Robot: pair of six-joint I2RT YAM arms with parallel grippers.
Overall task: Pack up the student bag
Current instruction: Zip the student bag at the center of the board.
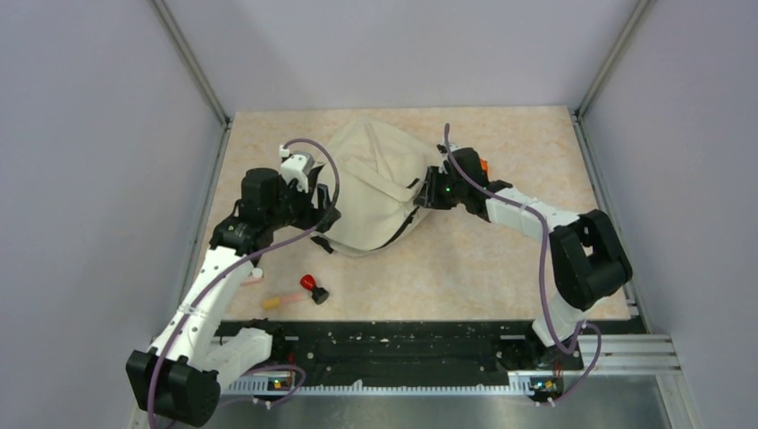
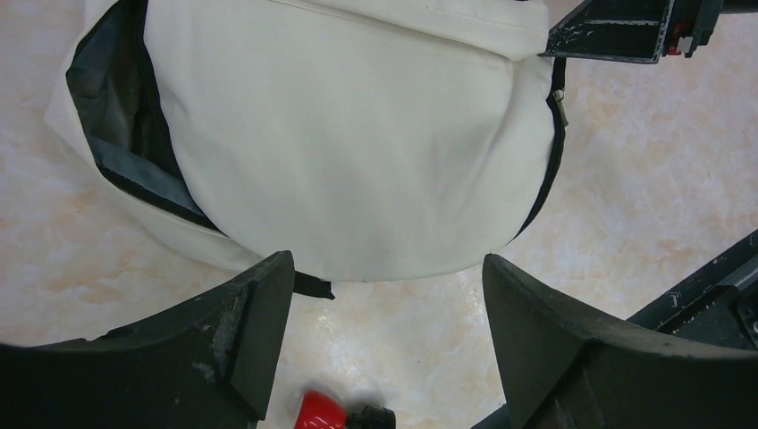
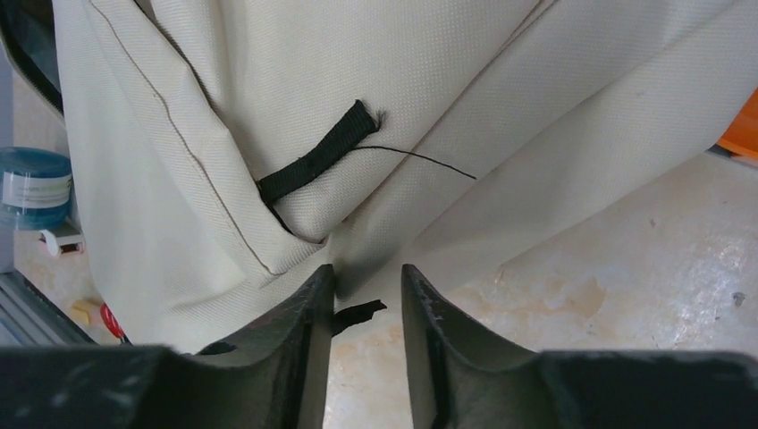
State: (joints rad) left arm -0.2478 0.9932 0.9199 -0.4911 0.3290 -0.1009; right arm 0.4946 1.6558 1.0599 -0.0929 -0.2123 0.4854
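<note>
The student bag [image 1: 375, 183] lies on the far half of the desk [image 1: 501, 259], unzipped along one side. Packing looks barely begun. Your left gripper [image 2: 386, 273] hangs just beside it, jaws wide apart and empty. Your right gripper [image 3: 366, 277] has its jaws nearly together at a cloth fold, maybe pinching it; I cannot tell. A red-capped thing [image 1: 312, 286] and a pale stick [image 1: 279, 301] wait outside.
</note>
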